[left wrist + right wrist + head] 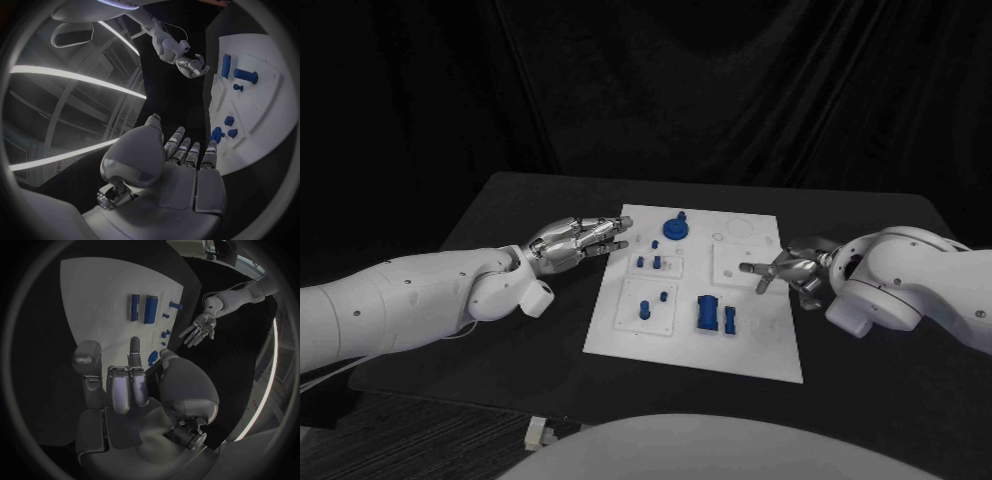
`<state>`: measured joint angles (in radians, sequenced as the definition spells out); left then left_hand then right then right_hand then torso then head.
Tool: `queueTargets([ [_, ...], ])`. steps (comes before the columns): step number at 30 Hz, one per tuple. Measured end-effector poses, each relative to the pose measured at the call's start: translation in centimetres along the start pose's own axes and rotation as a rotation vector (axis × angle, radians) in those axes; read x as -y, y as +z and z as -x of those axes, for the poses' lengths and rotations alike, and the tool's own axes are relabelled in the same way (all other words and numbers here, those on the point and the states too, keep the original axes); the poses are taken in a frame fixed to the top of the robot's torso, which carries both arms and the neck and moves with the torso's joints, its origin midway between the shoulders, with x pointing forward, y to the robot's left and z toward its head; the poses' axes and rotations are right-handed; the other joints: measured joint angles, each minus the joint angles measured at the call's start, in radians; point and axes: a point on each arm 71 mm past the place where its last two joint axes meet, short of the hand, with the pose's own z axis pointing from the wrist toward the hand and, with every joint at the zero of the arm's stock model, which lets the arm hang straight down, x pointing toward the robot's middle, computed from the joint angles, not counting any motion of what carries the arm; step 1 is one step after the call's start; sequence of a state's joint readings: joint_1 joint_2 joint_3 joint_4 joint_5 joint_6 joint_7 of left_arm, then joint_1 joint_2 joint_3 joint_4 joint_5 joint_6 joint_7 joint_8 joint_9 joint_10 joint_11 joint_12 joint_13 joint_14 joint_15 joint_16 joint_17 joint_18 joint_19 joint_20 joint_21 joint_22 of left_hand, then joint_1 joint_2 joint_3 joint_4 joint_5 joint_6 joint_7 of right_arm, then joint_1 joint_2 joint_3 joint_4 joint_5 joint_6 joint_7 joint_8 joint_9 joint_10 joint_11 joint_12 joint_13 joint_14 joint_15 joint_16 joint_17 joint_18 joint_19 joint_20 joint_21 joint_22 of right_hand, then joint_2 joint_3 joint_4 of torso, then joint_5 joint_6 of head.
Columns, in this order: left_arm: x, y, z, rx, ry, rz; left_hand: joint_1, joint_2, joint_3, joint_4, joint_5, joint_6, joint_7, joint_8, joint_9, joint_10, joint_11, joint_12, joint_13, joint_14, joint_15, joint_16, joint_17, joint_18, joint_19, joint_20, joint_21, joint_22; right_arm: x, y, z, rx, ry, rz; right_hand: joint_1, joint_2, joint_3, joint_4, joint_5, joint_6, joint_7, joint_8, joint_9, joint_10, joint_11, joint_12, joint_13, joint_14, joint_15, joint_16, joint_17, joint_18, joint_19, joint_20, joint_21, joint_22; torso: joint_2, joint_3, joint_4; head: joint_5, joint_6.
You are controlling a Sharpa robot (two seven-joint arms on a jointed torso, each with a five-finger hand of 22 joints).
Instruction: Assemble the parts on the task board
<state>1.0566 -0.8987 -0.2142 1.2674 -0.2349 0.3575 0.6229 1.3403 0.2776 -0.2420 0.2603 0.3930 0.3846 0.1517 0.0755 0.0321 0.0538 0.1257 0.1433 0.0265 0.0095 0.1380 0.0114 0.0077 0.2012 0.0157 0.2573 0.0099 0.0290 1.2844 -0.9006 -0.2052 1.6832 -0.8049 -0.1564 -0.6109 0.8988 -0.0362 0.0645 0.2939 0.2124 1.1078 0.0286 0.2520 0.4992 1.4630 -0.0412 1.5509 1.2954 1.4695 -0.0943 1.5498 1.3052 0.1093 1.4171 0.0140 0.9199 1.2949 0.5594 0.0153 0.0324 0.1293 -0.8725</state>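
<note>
A white task board [697, 345] lies in the middle of a black table [516, 200]. Dark curtains [733, 80] hang behind the table. Small blue parts [708, 314] sit on the board, with a round one [675, 228] near its far edge. The left hand [571, 243] is at the board's left edge, fingers [606, 240] stretched out, holding nothing. The right hand [788, 268] is at the right edge, fingers spread, also holding nothing.
</note>
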Motion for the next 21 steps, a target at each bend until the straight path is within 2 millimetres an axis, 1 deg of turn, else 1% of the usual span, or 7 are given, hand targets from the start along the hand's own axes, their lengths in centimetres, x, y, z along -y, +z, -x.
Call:
queueTargets([
  [4,0.0,0.0,-0.1,-0.001,0.000,-0.004,0.000,0.000,0.022,-0.021,0.000,0.000,0.000,0.000,0.000,0.000,0.000,0.000,0.000,0.000,0.000,0.000,-0.001,0.000,0.000,0.000,0.000,0.000,-0.3,-0.8,1.0,0.041,0.019,0.031,-0.053,0.052,-0.002,-0.002,0.025,0.013,-0.012,0.014,0.009,0.000,0.000,0.000,0.000,-0.010,-0.011,0.000,0.000,0.000,0.005,-0.005,0.001,0.000,0.000,0.0001,-0.0002,-0.001,0.000],
  [7,0.1,0.1,-0.2,-0.001,0.000,-0.013,0.000,0.000,0.022,-0.022,0.000,0.011,0.003,0.000,0.000,0.008,0.007,0.015,0.000,0.007,0.007,0.000,0.000,0.000,0.000,0.000,0.005,0.011,-0.7,-1.2,1.3,0.074,0.042,0.070,-0.082,0.046,-0.066,0.004,0.051,0.022,-0.014,0.022,0.012,-0.012,-0.012,0.000,0.000,-0.010,-0.011,-0.038,0.000,0.000,0.005,-0.006,0.000,0.000,0.000,0.0002,-0.0004,0.000,0.000],
  [11,0.3,0.0,-0.3,0.010,0.007,-0.031,0.057,-0.057,0.036,-0.063,0.087,0.117,0.009,0.035,0.010,0.086,0.028,0.097,0.002,0.027,0.026,0.036,0.001,0.000,0.061,0.022,0.040,0.054,-1.5,-1.7,1.8,0.165,0.101,0.190,-0.100,0.064,-0.129,0.002,0.066,0.029,-0.017,0.031,0.015,-0.007,-0.017,-0.042,0.000,-0.004,-0.017,-0.118,0.000,0.000,-0.002,-0.013,-0.039,0.000,-0.001,0.0003,-0.0007,-0.008,0.000],
  [14,0.4,-0.3,-0.3,0.029,0.018,-0.040,0.075,-0.076,0.036,-0.063,0.105,0.185,0.006,0.053,0.010,0.156,0.025,0.143,0.005,0.112,0.017,0.066,0.009,0.000,0.092,0.015,0.063,0.081,-1.9,-2.2,2.5,0.257,0.148,0.304,-0.050,0.101,-0.165,-0.008,0.078,0.014,-0.003,0.030,0.005,-0.015,0.002,-0.370,-0.070,-0.017,-0.001,-0.391,-0.230,0.001,-0.102,0.000,-0.354,0.000,-0.002,0.0003,-0.0011,-0.012,0.000],
  [16,0.6,-0.5,-0.4,0.047,0.031,-0.047,0.084,-0.084,0.036,-0.063,0.105,0.229,0.005,0.054,0.011,0.202,0.027,0.163,0.007,0.156,0.018,0.092,0.015,0.000,0.097,0.010,0.075,0.087,-2.3,-2.7,3.2,0.341,0.181,0.408,-0.031,0.119,-0.188,0.005,0.094,-0.001,0.013,0.008,-0.029,-0.118,0.014,-0.739,-0.368,-0.094,0.026,-0.745,-0.560,0.078,-0.163,0.020,-0.548,-0.075,-0.002,0.0003,-0.0011,-0.016,0.000],
  [18,1.1,-0.5,-0.4,0.062,0.047,-0.057,0.086,-0.086,0.025,-0.038,0.105,0.252,0.002,0.054,0.012,0.231,0.026,0.171,0.010,0.166,0.016,0.097,0.016,0.000,0.100,0.007,0.076,0.087,-2.7,-3.2,3.9,0.420,0.209,0.513,0.010,0.116,-0.215,0.006,0.094,0.007,0.029,0.001,-0.052,-0.167,0.025,-0.936,-0.519,-0.128,0.035,-0.894,-0.657,0.078,-0.184,0.041,-0.609,-0.126,-0.002,0.0002,-0.0008,-0.022,0.000],
  [21,2.3,-0.2,-0.5,0.075,0.072,-0.080,0.086,-0.086,0.019,0.002,0.086,0.252,0.002,0.054,0.015,0.232,0.028,0.169,0.011,0.156,0.005,0.097,0.016,0.000,0.101,0.005,0.075,0.086,-3.1,-3.8,4.4,0.507,0.242,0.644,0.021,0.124,-0.278,-0.002,0.093,0.008,0.063,-0.028,-0.110,-0.223,0.078,-1.166,-0.699,-0.171,0.090,-1.168,-0.816,0.078,-0.233,0.093,-0.757,-0.274,0.000,0.0002,-0.0001,-0.027,0.000],
])
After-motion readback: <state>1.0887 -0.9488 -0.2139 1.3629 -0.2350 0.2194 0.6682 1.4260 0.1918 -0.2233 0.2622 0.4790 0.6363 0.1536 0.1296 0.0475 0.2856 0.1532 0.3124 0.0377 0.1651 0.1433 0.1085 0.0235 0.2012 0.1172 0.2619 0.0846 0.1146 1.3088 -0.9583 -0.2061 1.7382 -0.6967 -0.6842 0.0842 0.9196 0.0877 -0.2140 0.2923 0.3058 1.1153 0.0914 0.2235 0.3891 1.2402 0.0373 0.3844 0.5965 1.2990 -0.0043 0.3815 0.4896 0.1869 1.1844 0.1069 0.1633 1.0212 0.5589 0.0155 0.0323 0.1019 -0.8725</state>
